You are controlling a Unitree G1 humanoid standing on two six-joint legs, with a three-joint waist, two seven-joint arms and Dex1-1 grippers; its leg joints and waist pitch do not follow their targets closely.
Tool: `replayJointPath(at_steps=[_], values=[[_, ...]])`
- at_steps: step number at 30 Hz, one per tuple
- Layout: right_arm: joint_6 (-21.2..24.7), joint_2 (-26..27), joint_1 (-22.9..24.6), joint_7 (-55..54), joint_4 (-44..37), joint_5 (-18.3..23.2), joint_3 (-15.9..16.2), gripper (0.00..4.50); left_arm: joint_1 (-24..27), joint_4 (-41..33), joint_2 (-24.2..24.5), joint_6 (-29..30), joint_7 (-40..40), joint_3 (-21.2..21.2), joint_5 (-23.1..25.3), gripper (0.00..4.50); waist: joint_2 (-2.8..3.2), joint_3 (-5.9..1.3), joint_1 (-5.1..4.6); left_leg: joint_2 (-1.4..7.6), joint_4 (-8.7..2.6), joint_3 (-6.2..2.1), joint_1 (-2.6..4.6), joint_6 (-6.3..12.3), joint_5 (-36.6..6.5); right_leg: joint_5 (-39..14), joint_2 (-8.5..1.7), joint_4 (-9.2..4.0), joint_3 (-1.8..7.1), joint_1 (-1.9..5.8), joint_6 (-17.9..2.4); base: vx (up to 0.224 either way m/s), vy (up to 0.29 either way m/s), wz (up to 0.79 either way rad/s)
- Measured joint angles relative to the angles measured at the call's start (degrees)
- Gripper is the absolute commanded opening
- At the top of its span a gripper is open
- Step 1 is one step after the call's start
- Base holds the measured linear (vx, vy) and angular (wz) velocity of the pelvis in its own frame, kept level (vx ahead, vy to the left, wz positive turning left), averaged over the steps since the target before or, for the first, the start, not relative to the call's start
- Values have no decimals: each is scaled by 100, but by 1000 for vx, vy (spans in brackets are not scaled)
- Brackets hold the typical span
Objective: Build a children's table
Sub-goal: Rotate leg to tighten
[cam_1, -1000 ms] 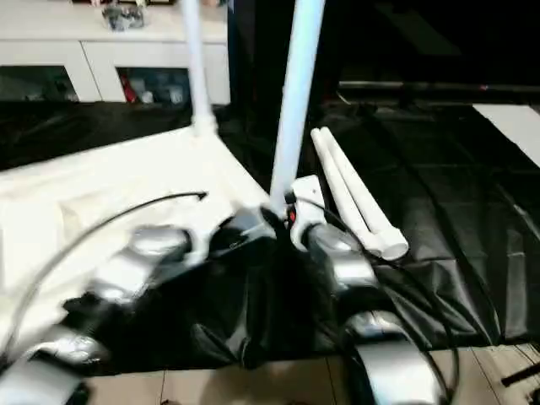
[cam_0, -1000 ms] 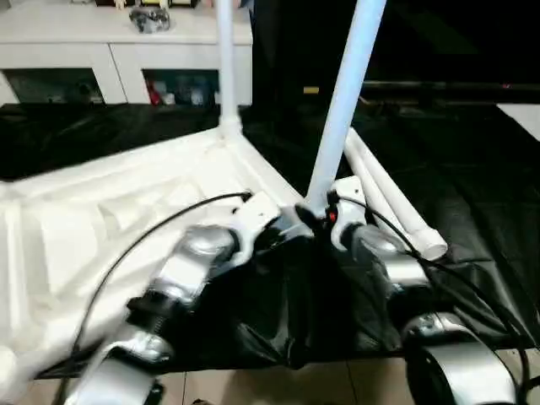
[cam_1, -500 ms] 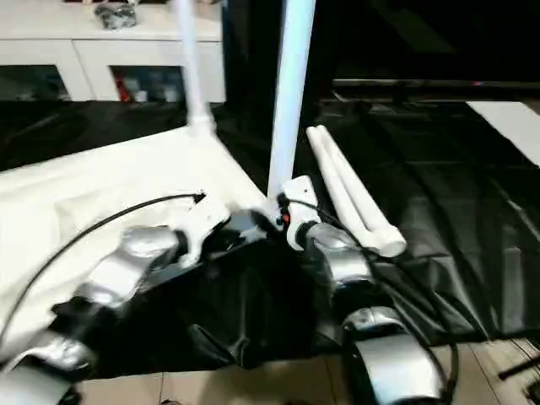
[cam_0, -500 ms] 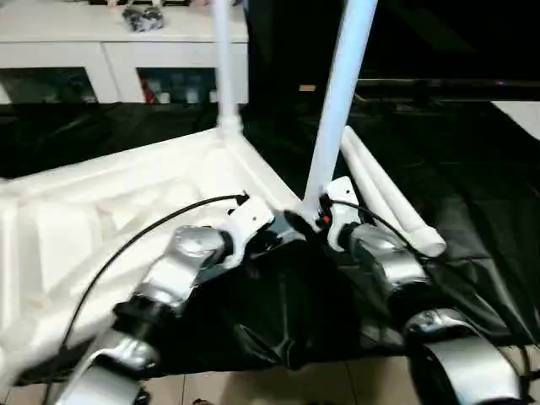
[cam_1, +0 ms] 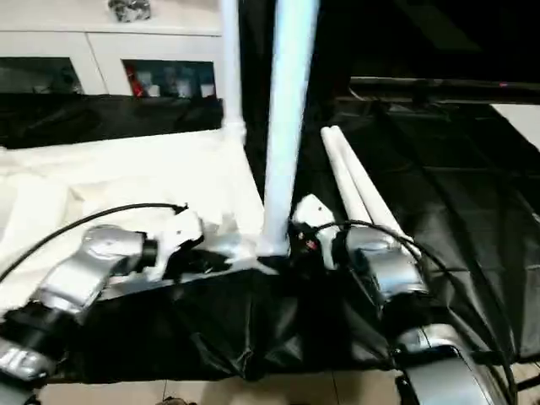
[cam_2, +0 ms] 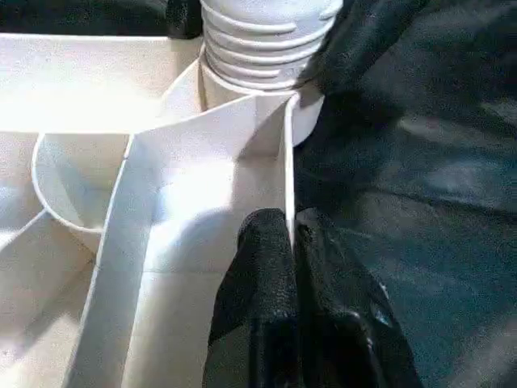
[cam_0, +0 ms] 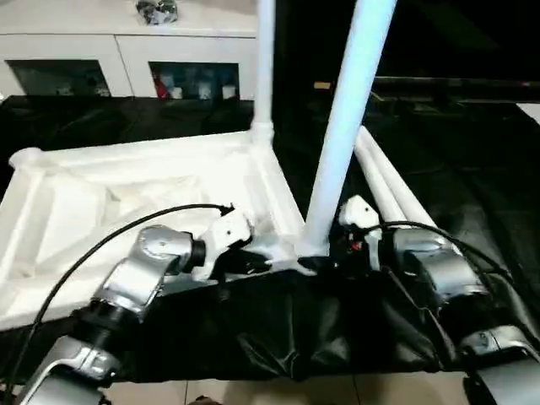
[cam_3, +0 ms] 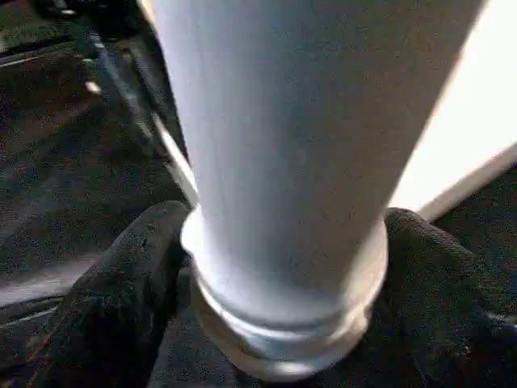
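Observation:
The children's table top [cam_0: 126, 186] lies upside down on a black-covered table, ribs facing up. One white leg [cam_0: 264, 67] stands in its far corner socket. A second leg [cam_0: 346, 126] stands in the near corner socket. My left gripper [cam_0: 253, 257] is at the near rim beside that socket, shut on the thin rim wall [cam_2: 288, 186]. My right gripper [cam_0: 327, 249] is at the near leg's base [cam_3: 275, 162]. It is open, with one black finger [cam_3: 121, 275] on each side of the leg's collar, close against it.
Two loose white legs [cam_0: 388, 181] lie side by side on the black cover [cam_0: 472, 169], right of the near leg. A white glass-door cabinet [cam_0: 126, 59] stands behind the table. The cover's front edge hangs over pale floor [cam_0: 253, 392] just below my arms.
The table top has turned on the table, its near corner now closer to me. My left forearm has turned with the near rim. Both grippers stay at the near corner and its leg.

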Motion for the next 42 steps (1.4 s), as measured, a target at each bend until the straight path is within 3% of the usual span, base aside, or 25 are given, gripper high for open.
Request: replayJointPath(at_steps=[7, 15, 23, 30, 31, 32, 37, 42], values=[[134, 11, 147, 17, -234, 6, 3, 291, 8, -3, 59, 1, -172, -42, -42, 0, -1, 0, 1, -4, 3, 4, 1, 0, 0, -3, 0, -1, 12, 6, 5, 0, 0, 0], [277, 112, 246, -204, -378, -10, -30, 277, 27, 20, -60, -5, 16, -24, -54, 0, -2, 0, 0, -4, 3, 4, 3, 0, 0, -3, -1, -1, 13, 8, 5, 0, 0, 0], [357, 1265, -316, -3405, 806, -110, -917, 276, -375, 656, -1047, 350, 1974, 212, 397, 0, -5, -1, -169, -11, 8, 1, 14, -2, 2, -25, -4, -4, 15, 5, 41, 0, 0, 0], [101, 1601, -518, -4531, 1192, -160, -1090, 276, -478, 765, -1416, 441, 2640, 214, 630, 0, -4, -2, -173, -15, 8, 1, 7, -1, 2, -25, -7, -20, 15, 4, 41, 0, 0, 0], [36, 1625, -540, -4555, 1250, -188, -1111, 332, -478, 761, -1417, 441, 2654, 215, 634, 0, -3, -2, -173, -15, 8, 1, 7, -1, 2, -25, -9, -20, 16, 4, 41, 0, 0, 0], [-16, 1647, -558, -4540, 1306, -186, -1173, 346, -478, 748, -1416, 440, 2655, 213, 645, 0, -3, -2, -174, -16, 8, 1, 6, -1, 2, -24, -9, -20, 15, 4, 40, 0, 0, 0], [-93, 1621, -569, -4262, 1336, -143, -1176, 381, -365, 577, -1365, 405, 2604, 205, 670, 0, -2, -3, -181, -16, 6, 1, 7, -1, 1, -19, -9, -17, 14, 3, 35, 0, 0, 0], [-235, 1191, -453, -3193, 1148, -240, -805, 393, -168, 230, -1079, 398, 2057, 173, 507, 0, 1, -4, -156, -12, -9, 1, 7, -1, 1, -2, -9, -10, 6, -2, 13, 0, 0, 0]])
